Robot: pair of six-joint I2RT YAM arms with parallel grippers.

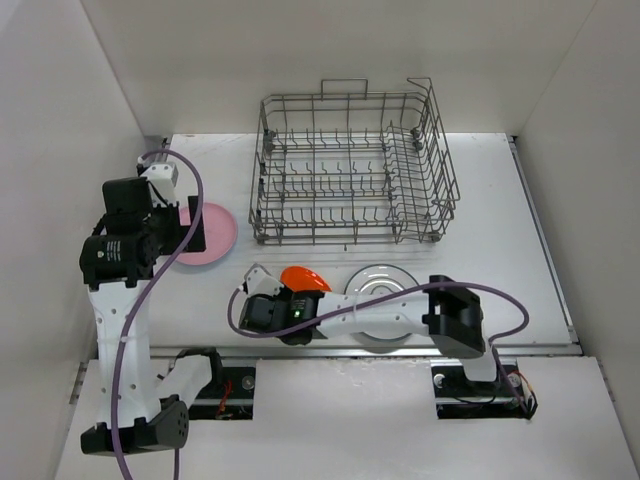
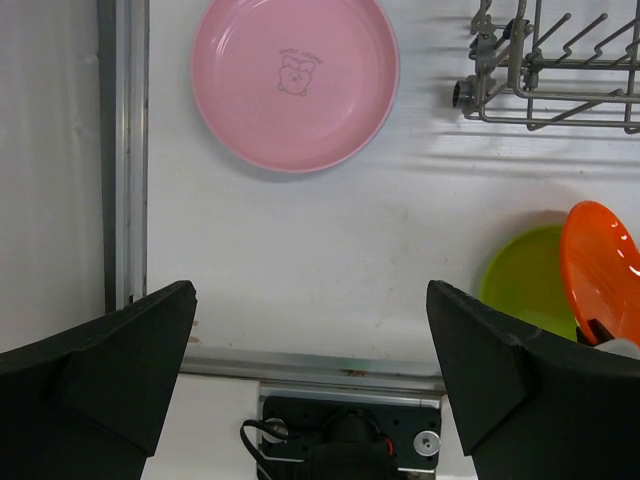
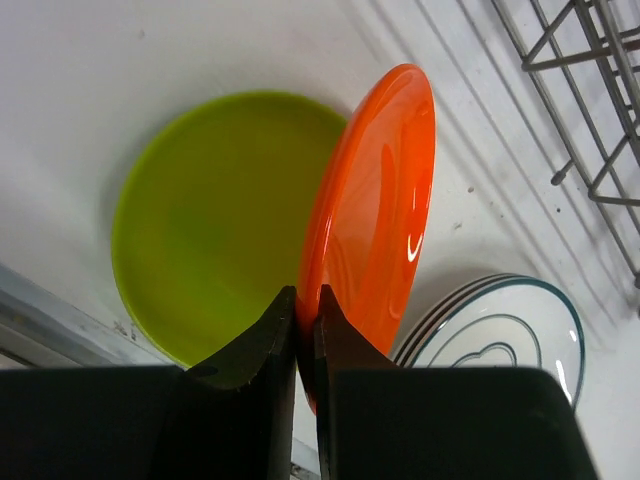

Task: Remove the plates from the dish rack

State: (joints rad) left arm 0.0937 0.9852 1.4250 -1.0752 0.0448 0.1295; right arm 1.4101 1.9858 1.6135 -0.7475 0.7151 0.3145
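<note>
- The right hand (image 3: 305,300) is nearly closed, its two fingers pinching the lower rim of the orange plate (image 3: 375,200).
- The orange plate stands on edge in that grip, tilted a little, with its glossy face catching the light.
- Just behind it, the lime green plate (image 3: 210,220) lies flat on the table (image 2: 330,250); I cannot tell whether the two plates touch.
- Beside them, a stack of white grey-rimmed plates, the top one with a heart outline in its centre, lies flat, partly under the right arm in the top view.
- The left hand (image 2: 310,290) is spread wide with nothing between its fingers, held above the table's left side.
- Beyond it, the pink plate (image 2: 295,80) lies flat on the table, with a small printed figure in its middle.
- The dish rack (image 1: 440,160) stands at the far side of the table, apart from all the plates.
</note>
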